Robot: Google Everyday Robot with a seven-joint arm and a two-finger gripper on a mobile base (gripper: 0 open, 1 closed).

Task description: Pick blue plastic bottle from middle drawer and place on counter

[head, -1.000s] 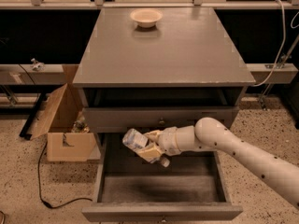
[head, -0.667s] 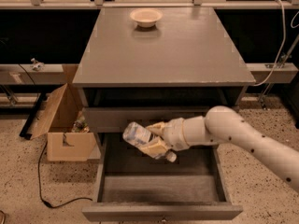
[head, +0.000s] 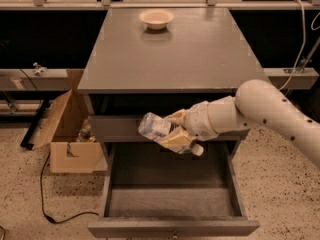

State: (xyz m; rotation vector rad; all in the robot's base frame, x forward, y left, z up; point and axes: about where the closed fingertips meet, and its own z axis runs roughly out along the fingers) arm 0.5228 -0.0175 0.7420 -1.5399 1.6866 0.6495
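The blue plastic bottle is clear with a pale blue-and-white label and a white cap at its lower right. It lies tilted in my gripper, which is shut on it with cream fingers around its middle. The gripper holds it in the air above the open drawer, in front of the cabinet face and below the counter. The drawer's grey floor is bare. My white arm reaches in from the right.
A cream bowl stands at the back of the counter. An open cardboard box with odds and ends sits on the speckled floor to the left, with a black cable beside it.
My gripper has lifted the bottle higher above the drawer and the arm has risen with it. The bottle stays tilted in the grip.
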